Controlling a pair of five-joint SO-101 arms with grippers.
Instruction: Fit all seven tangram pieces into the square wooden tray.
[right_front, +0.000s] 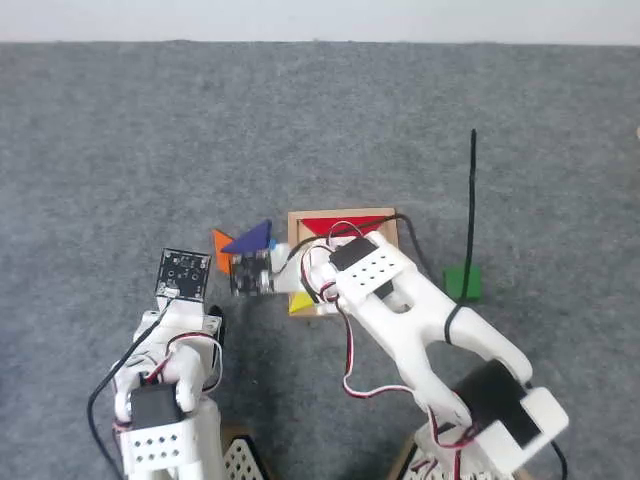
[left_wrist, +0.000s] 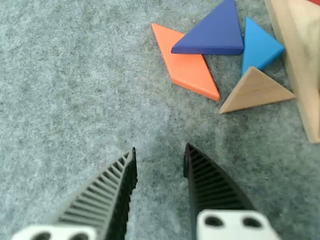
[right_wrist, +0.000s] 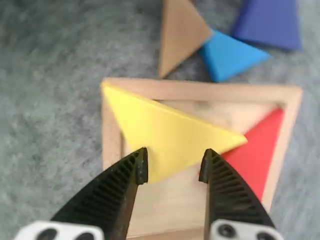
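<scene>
The square wooden tray lies mid-table, mostly under my right arm. A red triangle lies inside it. The yellow triangle rests tilted, one corner over the tray's rim. My right gripper is open, its tips on either side of the triangle's near corner. Beside the tray lie the orange parallelogram, dark blue triangle, light blue triangle and plain wooden triangle. My left gripper hovers open over carpet short of them.
A green square piece lies on the grey carpet on the tray's other side from the loose pieces. A black cable runs past it toward the back. Bare carpet stretches across the far half of the table.
</scene>
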